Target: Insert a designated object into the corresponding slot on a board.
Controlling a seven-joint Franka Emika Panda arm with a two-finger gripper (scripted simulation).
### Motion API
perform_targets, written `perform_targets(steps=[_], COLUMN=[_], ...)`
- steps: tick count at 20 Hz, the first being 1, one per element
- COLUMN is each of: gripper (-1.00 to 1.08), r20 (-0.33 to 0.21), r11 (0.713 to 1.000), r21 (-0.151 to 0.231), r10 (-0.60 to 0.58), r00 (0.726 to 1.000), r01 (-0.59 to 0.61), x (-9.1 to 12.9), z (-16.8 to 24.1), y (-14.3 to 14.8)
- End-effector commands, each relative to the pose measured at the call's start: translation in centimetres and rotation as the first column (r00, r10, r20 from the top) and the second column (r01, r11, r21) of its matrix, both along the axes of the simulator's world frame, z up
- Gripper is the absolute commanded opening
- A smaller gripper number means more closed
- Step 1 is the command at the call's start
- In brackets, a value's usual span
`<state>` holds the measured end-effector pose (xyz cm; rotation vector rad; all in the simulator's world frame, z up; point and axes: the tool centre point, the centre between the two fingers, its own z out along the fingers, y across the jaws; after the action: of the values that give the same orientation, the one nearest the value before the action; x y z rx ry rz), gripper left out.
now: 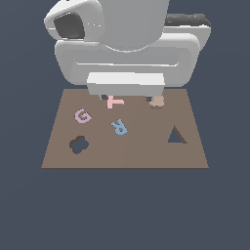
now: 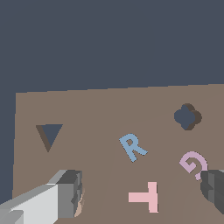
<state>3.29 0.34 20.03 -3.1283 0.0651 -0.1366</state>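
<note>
You're near the pickup: the gripper hangs released off to the side of the block. Line up over it next, then close on it and carry toward the slot, at eight o'clock on the board.

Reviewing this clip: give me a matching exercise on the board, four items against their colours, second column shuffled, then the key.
Items:
1. letter G
2. letter T
3. letter R
4. lobed slot

Colours:
A. light blue
B. dark
C. lilac
D. pink

Pairs: 1-C, 2-D, 3-A, 4-B
</note>
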Motion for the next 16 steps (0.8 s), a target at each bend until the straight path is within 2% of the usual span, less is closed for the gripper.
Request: perform_targets(steps=[1, 9, 16], gripper=[1.00, 1.00, 1.00], r20=[0.000, -0.008, -0.032], r11=[1.000, 1.000, 1.000], r21=[0.000, -0.001, -0.003], r10=[0.000, -0.001, -0.005], r00=[1.000, 1.000, 0.999], r01=[0.000, 0.001, 0.005], x=[0.0, -1.1, -4.2], z=[0.0, -1.5, -5.6], y=[0.0, 1.0, 4.0])
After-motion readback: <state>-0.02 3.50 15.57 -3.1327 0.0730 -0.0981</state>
